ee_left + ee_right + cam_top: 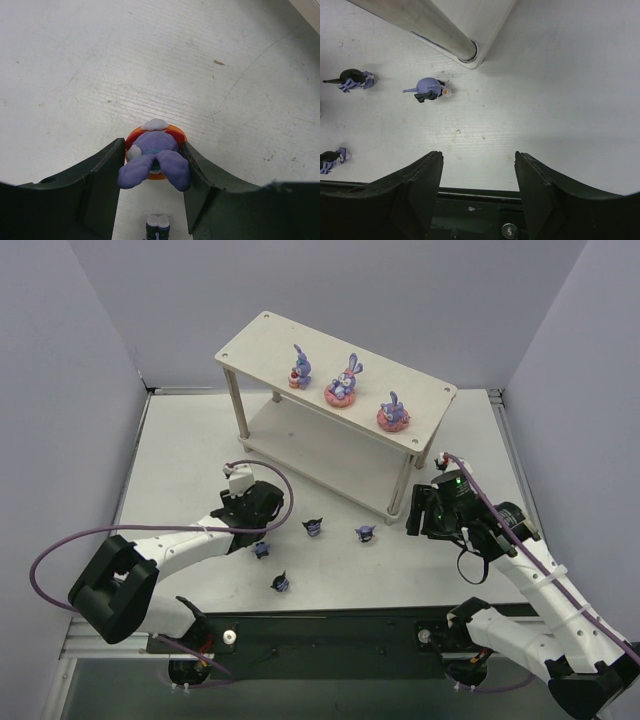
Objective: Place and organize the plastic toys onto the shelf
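From the left wrist, a dark blue figure at six o'clock is cut off by the bottom edge. The left gripper truly touches the purple rabbit. Overhead, that rabbit hides beneath the left arm. From the right wrist, the shelf runs off at eleven o'clock, and a second blue figure is clipped at nine o'clock.

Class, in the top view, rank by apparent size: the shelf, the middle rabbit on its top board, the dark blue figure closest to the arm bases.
1. shelf
2. middle rabbit
3. dark blue figure
All clearly different.
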Available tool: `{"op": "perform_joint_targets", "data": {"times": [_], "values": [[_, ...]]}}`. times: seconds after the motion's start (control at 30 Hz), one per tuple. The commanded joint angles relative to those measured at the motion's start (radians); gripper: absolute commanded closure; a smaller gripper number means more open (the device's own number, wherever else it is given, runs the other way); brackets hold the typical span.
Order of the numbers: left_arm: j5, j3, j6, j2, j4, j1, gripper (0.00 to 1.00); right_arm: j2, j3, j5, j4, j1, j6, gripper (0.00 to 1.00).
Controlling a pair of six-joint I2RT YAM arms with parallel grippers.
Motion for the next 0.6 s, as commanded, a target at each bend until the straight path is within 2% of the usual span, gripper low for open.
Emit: {"op": "perform_joint_targets", "data": {"times": [0.0, 0.03, 0.17, 0.3, 0.4, 0.43, 0.57], "values": [[0.008, -0.01, 0.031, -0.002, 0.06, 0.01, 0.63, -0.007, 0.041, 0.013, -0.035, -0.005, -0.006, 0.4], [0.009, -0.01, 0.033, -0.007, 0.058, 0.012, 0.66, -0.009, 0.042, 0.014, -0.033, -0.005, -0.003, 0.4], [0.044, -0.01, 0.057, -0.042, 0.064, 0.03, 0.98, -0.007, 0.047, 0.016, -0.033, -0.005, -0.003, 0.4], [0.162, -0.011, 0.159, -0.128, 0.115, 0.08, 1.0, -0.006, 0.05, 0.021, -0.035, -0.005, -0.003, 0.4], [0.32, 0.013, 0.264, -0.212, 0.156, 0.145, 1.0, -0.006, 0.05, 0.024, -0.035, -0.007, -0.003, 0.4], [0.412, 0.03, 0.292, -0.244, 0.15, 0.165, 1.0, -0.007, 0.053, 0.025, -0.033, -0.005, -0.001, 0.4], [0.524, 0.165, 0.41, -0.269, 0.037, 0.243, 1.0, -0.007, 0.068, 0.015, -0.036, -0.011, -0.004, 0.4]]}}
